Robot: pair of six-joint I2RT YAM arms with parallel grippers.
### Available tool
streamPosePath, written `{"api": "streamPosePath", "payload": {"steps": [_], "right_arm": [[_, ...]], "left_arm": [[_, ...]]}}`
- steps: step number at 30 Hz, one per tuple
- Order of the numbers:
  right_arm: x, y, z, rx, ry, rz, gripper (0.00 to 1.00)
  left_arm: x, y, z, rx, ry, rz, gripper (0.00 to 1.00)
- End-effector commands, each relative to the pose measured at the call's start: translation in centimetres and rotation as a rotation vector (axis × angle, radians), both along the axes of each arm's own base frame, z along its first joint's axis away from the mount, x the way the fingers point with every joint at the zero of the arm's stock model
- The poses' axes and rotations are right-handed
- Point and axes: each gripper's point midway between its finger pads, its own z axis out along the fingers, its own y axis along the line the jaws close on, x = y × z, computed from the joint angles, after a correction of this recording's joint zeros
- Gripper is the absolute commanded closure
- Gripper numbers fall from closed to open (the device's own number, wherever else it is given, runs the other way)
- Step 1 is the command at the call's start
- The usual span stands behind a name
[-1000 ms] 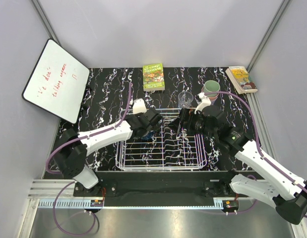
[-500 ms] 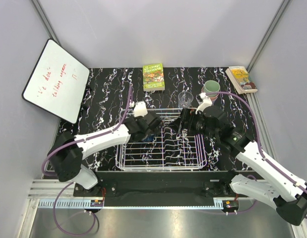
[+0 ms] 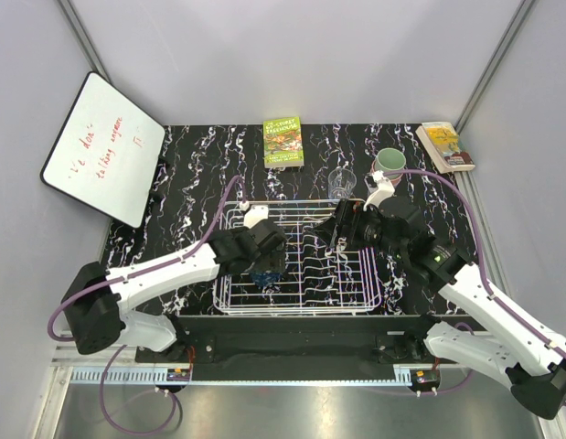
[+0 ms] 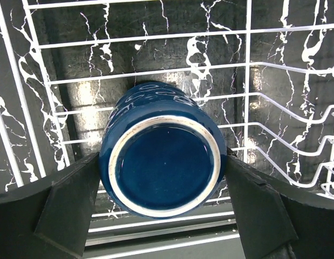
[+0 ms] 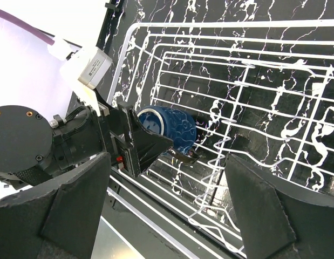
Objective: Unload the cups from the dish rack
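Black marbled tabletop under white rack. Left claw low inside near-left part, clamped on blue cup upside down, base toward wrist. Right claw spread wide above rack's far right. Beyond, on tabletop: glass, green cup.

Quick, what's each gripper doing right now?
Left gripper: jaws shut on the dark blue cup.
Right gripper: jaws open, holding nothing.
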Motion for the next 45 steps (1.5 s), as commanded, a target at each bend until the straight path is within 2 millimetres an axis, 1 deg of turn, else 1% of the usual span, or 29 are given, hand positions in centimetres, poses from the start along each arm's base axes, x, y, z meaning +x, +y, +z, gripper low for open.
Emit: {"api": "streamPosePath", "payload": {"steps": [1,2,3,5,8,12,17,20,22,24,29,34,36,43,45], "right_arm": [[0.4,0.2,1.3,0.012,-0.048,-0.007,0.05],[0.4,0.2,1.2,0.009,-0.046,-0.006,0.05],[0.4,0.1,1.1,0.006,-0.042,-0.008,0.06],[0.4,0.2,1.1,0.010,-0.043,-0.006,0.06],[0.3,0.2,1.0,0.012,-0.039,-0.006,0.05],[0.3,0.1,0.7,0.009,-0.033,-0.010,0.05],[0.4,0.2,0.8,0.008,-0.032,-0.011,0.05],[0.3,0.2,0.8,0.011,-0.032,-0.009,0.05],[0.3,0.1,0.7,0.008,-0.030,-0.010,0.05],[0.3,0.2,0.7,0.009,-0.031,-0.010,0.05],[0.3,0.1,0.5,0.006,-0.028,-0.012,0.05],[0.2,0.1,0.3,0.005,-0.025,-0.012,0.05],[0.3,0.1,0.2,0.003,-0.020,-0.011,0.05],[0.4,0.2,0.0,-0.002,-0.018,-0.012,0.05],[0.4,0.2,-0.2,-0.006,-0.015,-0.012,0.05]], "left_arm": [[-0.6,1.5,-0.6,0.072,0.027,0.000,0.07],[-0.4,1.4,-0.7,0.073,0.027,0.015,0.01],[-0.2,1.2,-0.4,0.068,0.020,0.021,0.01],[0.1,1.1,-0.3,0.070,0.016,0.045,0.01],[0.8,0.9,0.6,0.056,-0.016,0.085,0.01],[1.9,0.4,2.8,0.020,-0.066,0.121,0.01],[2.7,0.3,3.6,0.033,-0.086,0.163,0.01],[3.0,0.0,4.7,0.002,-0.105,0.180,0.01],[3.1,-0.2,4.9,-0.003,-0.105,0.178,0.01],[3.0,-0.1,4.7,0.005,-0.095,0.178,0.01],[2.2,0.3,3.0,0.026,-0.045,0.209,0.01],[1.5,1.0,2.6,0.011,-0.033,0.240,0.01],[1.3,1.1,2.2,0.018,-0.021,0.241,0.01],[0.5,1.2,0.4,0.030,0.028,0.240,0.01],[0.5,0.8,0.0,0.023,0.034,0.233,0.01]]}}
